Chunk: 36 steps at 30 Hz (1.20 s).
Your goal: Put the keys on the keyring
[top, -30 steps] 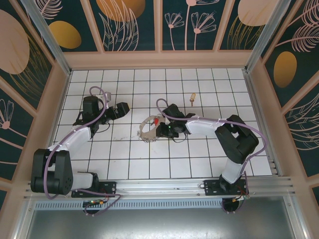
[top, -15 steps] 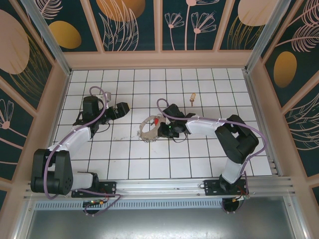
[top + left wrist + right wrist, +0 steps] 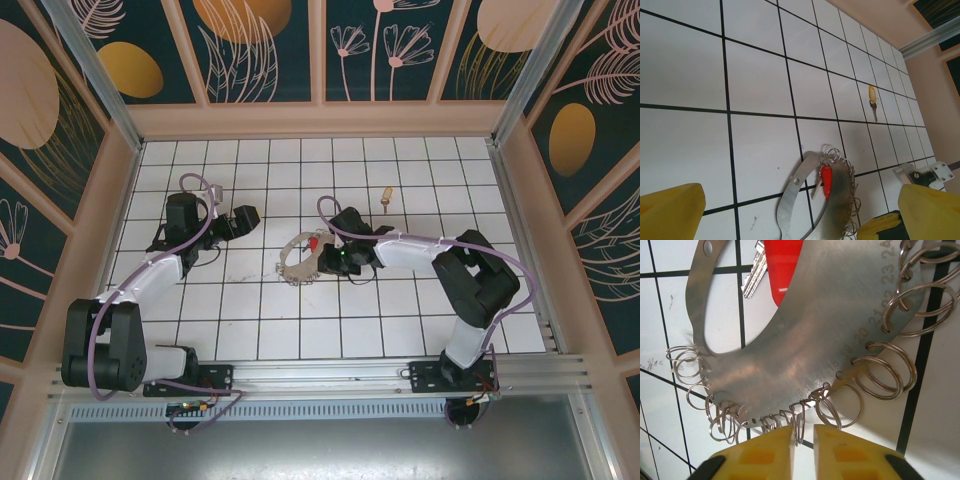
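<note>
Keyring [image 3: 296,258] lying flat near the middle of the white tiled table [image 3: 250,320]; from the right wrist, showing as a grey metal crescent edged with many small split rings [image 3: 885,370], a red tag [image 3: 785,270] and a silvery key [image 3: 754,275] already hanging at its upper end. Brass key [image 3: 385,196] lying well apart, farther back and to the right, with nothing touching it.

Right gripper [image 3: 804,440] sitting at the crescent's lower edge, yellow fingers [image 3: 760,455] almost together with only a narrow slot between them. One small loop [image 3: 799,422] running into that slot; impossible to tell whether pinching it or merely straddling it. Left gripper [image 3: 245,220] hanging off to the keyring's left, fingers spread wide, holding nothing.

Judging the step in hand as seizing a single split ring. Doing it well probably means:

- Closing on one loop alone, since the neighbours are crowding tightly here and could easily be caught as a pair.
- Gripping at the loop's outer end, leaving the coil's opening free for threading.
- Squeezing gently and lifting slowly, expecting the light plate to slide or tip and not stay put.
- Bringing the free left gripper in, either pinning the crescent down or fetching the brass key, so that both halves are being controlled at once.
</note>
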Each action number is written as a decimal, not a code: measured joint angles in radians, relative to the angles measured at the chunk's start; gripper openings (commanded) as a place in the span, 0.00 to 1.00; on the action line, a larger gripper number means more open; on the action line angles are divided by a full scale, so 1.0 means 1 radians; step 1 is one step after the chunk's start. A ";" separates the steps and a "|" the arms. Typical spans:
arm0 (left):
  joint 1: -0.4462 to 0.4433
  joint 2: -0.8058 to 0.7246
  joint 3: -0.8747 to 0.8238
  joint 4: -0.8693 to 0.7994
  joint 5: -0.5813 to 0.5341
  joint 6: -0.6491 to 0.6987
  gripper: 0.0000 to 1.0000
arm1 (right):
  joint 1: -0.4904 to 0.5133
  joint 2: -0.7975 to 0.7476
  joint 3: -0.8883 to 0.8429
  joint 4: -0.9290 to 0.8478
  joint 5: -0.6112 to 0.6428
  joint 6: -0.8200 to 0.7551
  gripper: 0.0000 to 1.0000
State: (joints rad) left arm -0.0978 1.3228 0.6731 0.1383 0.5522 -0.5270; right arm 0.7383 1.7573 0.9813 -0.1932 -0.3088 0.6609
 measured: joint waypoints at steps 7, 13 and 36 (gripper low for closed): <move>0.000 0.000 0.000 0.000 0.000 0.000 0.99 | 0.000 0.022 0.000 0.004 -0.011 0.000 0.19; 0.000 0.000 0.000 0.000 0.000 0.000 0.99 | 0.000 0.041 0.019 0.004 -0.026 0.000 0.15; 0.000 -0.046 -0.027 0.037 0.002 -0.001 0.98 | 0.000 0.063 0.035 0.037 -0.033 -0.036 0.00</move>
State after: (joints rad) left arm -0.0978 1.2766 0.6464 0.1753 0.5541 -0.5282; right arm 0.7383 1.8202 1.0164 -0.1558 -0.3416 0.6250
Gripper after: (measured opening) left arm 0.988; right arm 0.055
